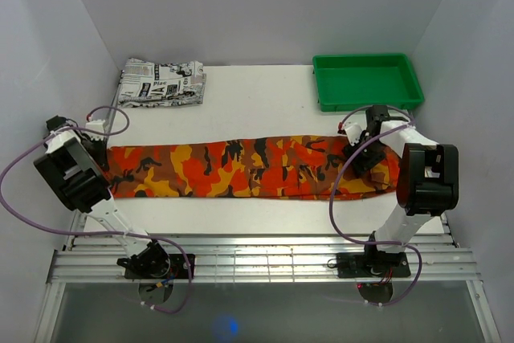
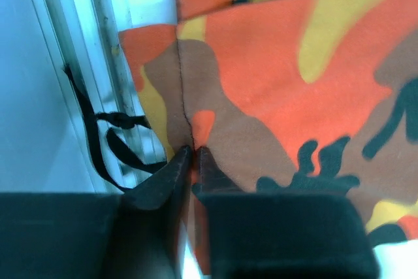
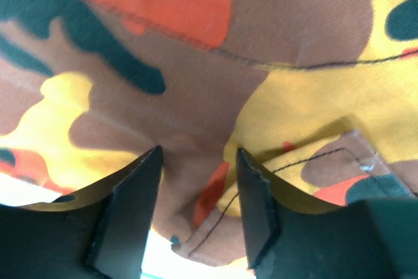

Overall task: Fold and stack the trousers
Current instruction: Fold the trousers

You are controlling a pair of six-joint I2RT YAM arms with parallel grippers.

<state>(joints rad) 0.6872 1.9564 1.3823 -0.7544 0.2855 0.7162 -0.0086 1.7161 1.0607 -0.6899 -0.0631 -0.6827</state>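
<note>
The camouflage trousers point(image 1: 249, 168) lie flat in a long band across the middle of the white table point(image 1: 257, 102). My left gripper point(image 1: 103, 158) is at their left end. In the left wrist view it point(image 2: 192, 151) is shut on the cloth edge point(image 2: 274, 63), with a thin strip of fabric pinched between its jaws. My right gripper point(image 1: 363, 155) is at the right end of the trousers. In the right wrist view it point(image 3: 199, 158) is open and low over the cloth point(image 3: 196, 50). A stitched fold point(image 3: 215, 194) sits between its fingers, not clamped.
A folded black-and-white newspaper-print garment point(image 1: 161, 82) lies at the back left. A green tray point(image 1: 367, 79) stands at the back right. White walls close in on three sides. A black strap point(image 2: 104, 138) hangs beside the table's left rail.
</note>
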